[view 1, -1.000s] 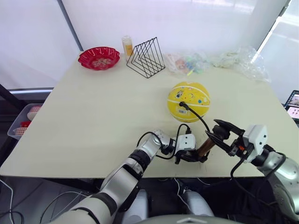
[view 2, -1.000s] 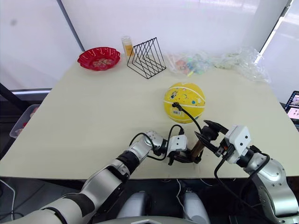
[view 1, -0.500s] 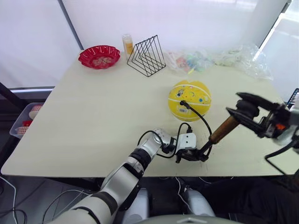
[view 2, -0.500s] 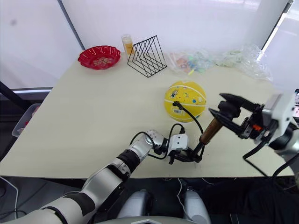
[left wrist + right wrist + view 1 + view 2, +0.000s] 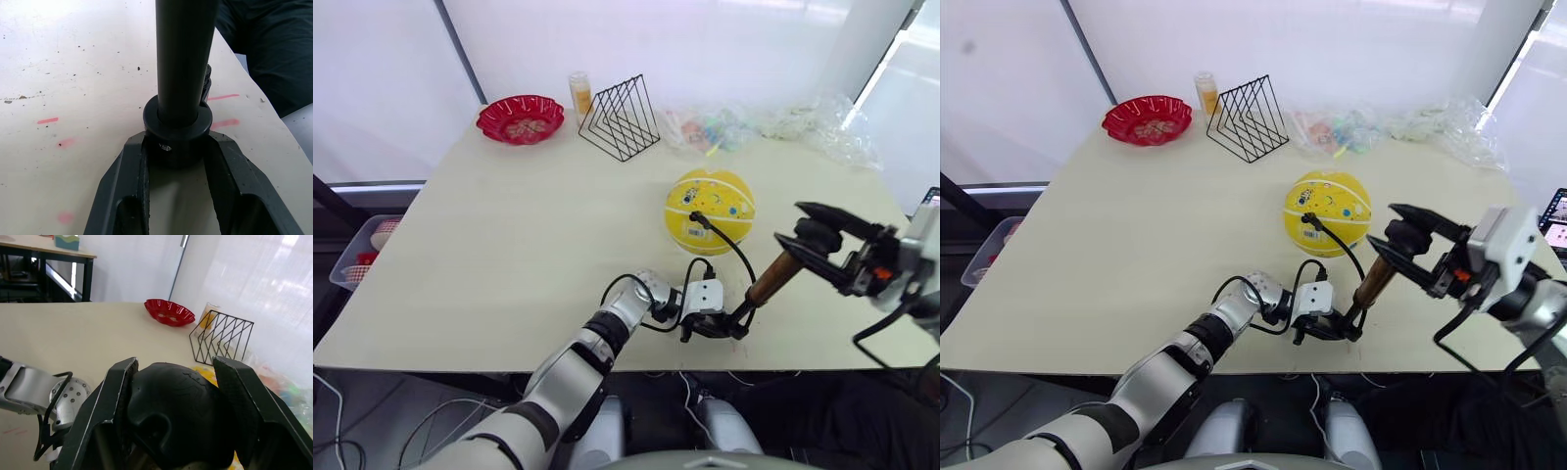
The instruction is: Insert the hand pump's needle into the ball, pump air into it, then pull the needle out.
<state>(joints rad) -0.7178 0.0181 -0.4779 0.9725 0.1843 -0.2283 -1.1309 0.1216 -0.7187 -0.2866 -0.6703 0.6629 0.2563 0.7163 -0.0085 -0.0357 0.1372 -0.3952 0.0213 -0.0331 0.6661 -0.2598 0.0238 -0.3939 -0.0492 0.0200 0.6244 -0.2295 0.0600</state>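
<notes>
Tabletop [image 5: 509, 245]: pale, carrying all items listed.

Ball [image 5: 710, 211]: yellow, printed, resting on the tabletop right of centre. A black fitting sits against its near upper face; the needle [image 5: 693, 217] itself is too small to make out, but the fitting's seat suggests it is inserted.

Hose [image 5: 732, 247]: thin, black, arcing from the fitting down to the pump's base.

Hand pump [image 5: 771, 281]: gold-bronze barrel, tilted, its black base cap on the tabletop near the front edge, its upper end rising to the right.

Left hand [image 5: 177, 147]: low at the front edge, fingers narrowed onto the black base cap, one each side, pinning it to the tabletop.

Right hand [image 5: 173, 406]: raised to the right of the ball, fingers closed around the black T-handle [image 5: 818, 238].

Task status, as judged: insertion appears done; pumping is the step in hand, with the handle held above the barrel. The number of strokes delivered cannot be told. Withdrawal of the needle remains.

Other items at the far edge: red bowl [image 5: 520, 120], small bottle [image 5: 579, 94], black wire rack [image 5: 620, 119], clear plastic bags [image 5: 773, 127].
</notes>
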